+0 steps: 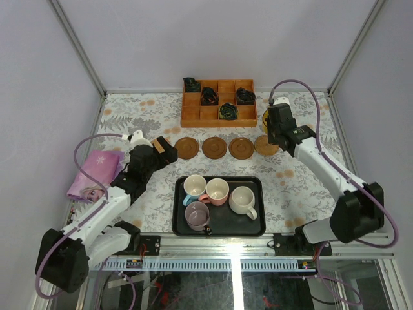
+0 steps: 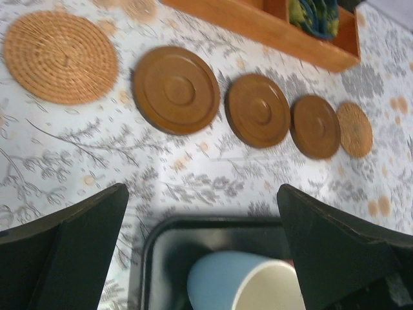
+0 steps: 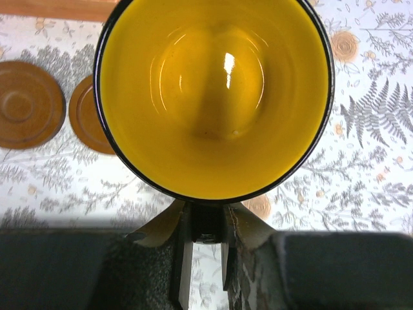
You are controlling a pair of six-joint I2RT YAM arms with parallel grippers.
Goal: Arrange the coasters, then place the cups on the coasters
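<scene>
A table (image 1: 303, 181) covered in a pale cloth printed with grey ferns and orange blossoms fills the scene, with plain grey-white walls and metal frame posts behind it.

Low in the centre of the overhead view lies a black rectangular tray (image 1: 255, 229) with rounded corners. It holds four glossy handled cups: a light blue cup (image 1: 193, 187) with a white inside, a pink cup (image 1: 217, 191), a cream-white cup (image 1: 242, 200) and a mauve-grey cup (image 1: 197, 215).

At the upper centre sits an orange wooden grid box (image 1: 193, 119), with dark bundles (image 1: 227, 111) in some compartments. A pink-violet printed cloth (image 1: 97, 171) lies crumpled at the left edge.

The left gripper (image 2: 201, 194) is spread wide and empty above the tray's far left corner. In its wrist view the blue cup is cut off by the bottom edge.

The right gripper (image 3: 206, 219), at the upper right of the overhead view, is clamped on the yellow cup (image 3: 213, 97). Its two fingers pinch a dark part at the cup's near side, too hidden to name. The cup's shiny yellow bowl fills the right wrist view and covers whatever lies beneath it.

Five flat round coasters run in a row between box and tray. From the left wrist view they are a tan woven coaster (image 2: 60, 57) with a spiral weave, three smooth dark brown coasters (image 2: 176, 89) with raised rings, and a second tan coaster (image 2: 355, 129) at the far end. From above, the left gripper hides the near tan one, and the right gripper overlaps the far one.
</scene>
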